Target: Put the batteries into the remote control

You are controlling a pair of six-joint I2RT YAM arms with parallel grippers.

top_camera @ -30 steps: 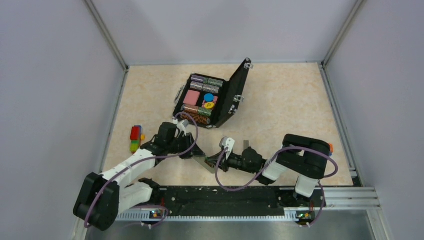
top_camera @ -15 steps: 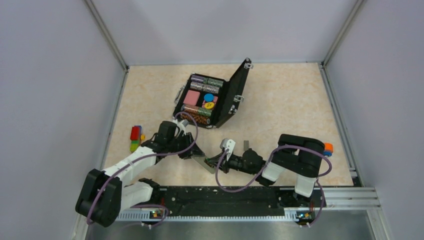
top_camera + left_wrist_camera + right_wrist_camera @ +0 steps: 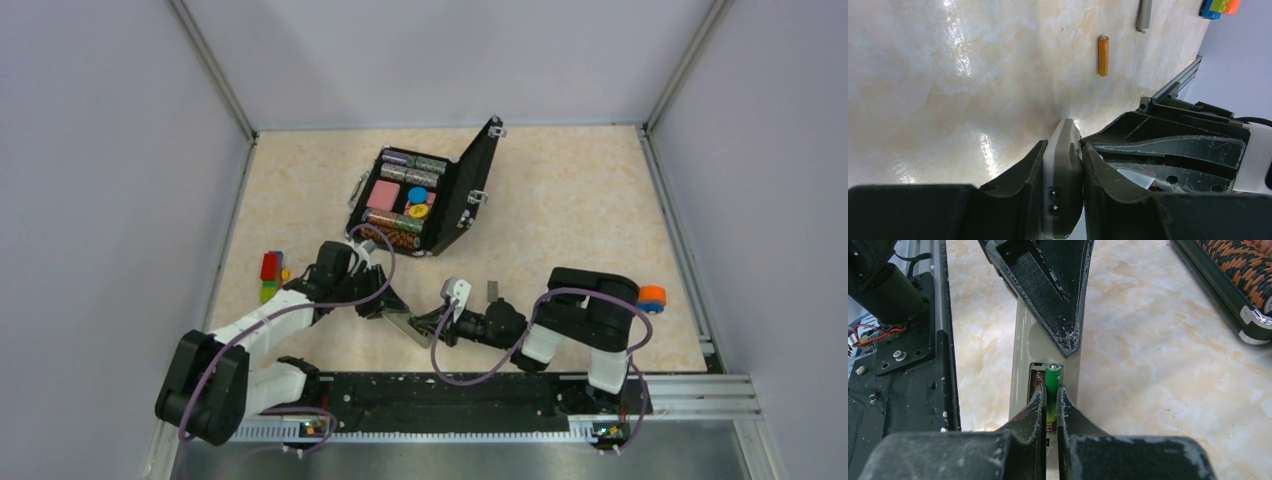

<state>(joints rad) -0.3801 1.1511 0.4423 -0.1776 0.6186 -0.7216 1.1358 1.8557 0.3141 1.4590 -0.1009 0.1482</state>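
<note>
My left gripper (image 3: pixel 1064 147) is shut on the remote control (image 3: pixel 1062 180), holding it on edge just above the table. In the right wrist view the remote's (image 3: pixel 1020 340) grey back faces up with its battery bay (image 3: pixel 1038 382) uncovered. My right gripper (image 3: pixel 1050 392) is shut on the green battery (image 3: pixel 1053 376), which lies lengthwise in that bay with its tip towards the left gripper's finger (image 3: pixel 1048 285). The orange-brown battery (image 3: pixel 1103 55) lies loose on the table beyond. From above, both grippers meet at the remote (image 3: pixel 405 325) near the front edge.
A grey battery cover (image 3: pixel 492 290) lies on the table beside the right arm. The open black case (image 3: pixel 470 190) with striped chip rolls stands behind. A multicoloured block toy (image 3: pixel 270 276) sits left, and an orange and blue object (image 3: pixel 652 296) right. The base rail (image 3: pixel 450 395) is close.
The right arm's elbow has shifted slightly left, uncovering more of the orange object. Both grippers stay shut at the remote, and the left arm has barely moved.
</note>
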